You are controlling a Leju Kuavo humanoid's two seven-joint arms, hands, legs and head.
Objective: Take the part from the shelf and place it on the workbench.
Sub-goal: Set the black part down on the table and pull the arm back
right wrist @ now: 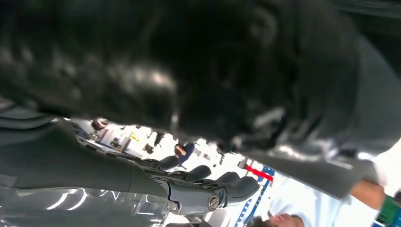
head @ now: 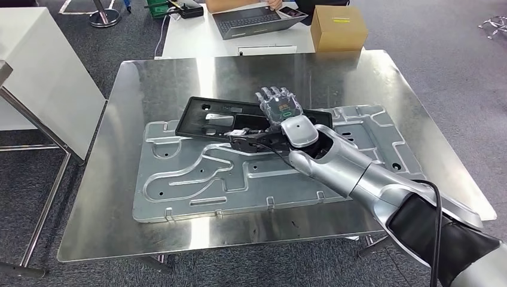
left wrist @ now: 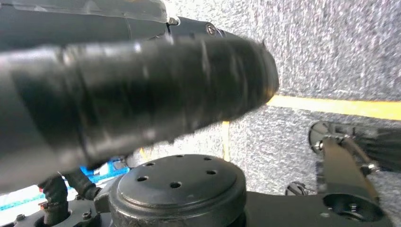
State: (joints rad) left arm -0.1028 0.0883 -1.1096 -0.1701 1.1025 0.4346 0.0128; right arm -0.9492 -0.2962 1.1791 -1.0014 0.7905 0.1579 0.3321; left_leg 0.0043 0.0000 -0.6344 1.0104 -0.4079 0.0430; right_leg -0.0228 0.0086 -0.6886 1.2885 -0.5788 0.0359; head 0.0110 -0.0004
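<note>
The part is a flat black rectangular panel lying slightly tilted across a large silver stamped plate on the steel workbench. My right hand reaches in from the lower right and lies back-up over the panel's right end. Its fingers are stretched straight, and the right wrist view shows a strip of bright room between them and the blurred black thumb. My left hand hangs as a dark blur close to its camera, above grey carpet; how its fingers lie is unclear.
A cardboard box and a laptop sit on a white table beyond the workbench's far edge. A white cabinet with a metal frame stands to the left. A yellow floor line crosses the carpet.
</note>
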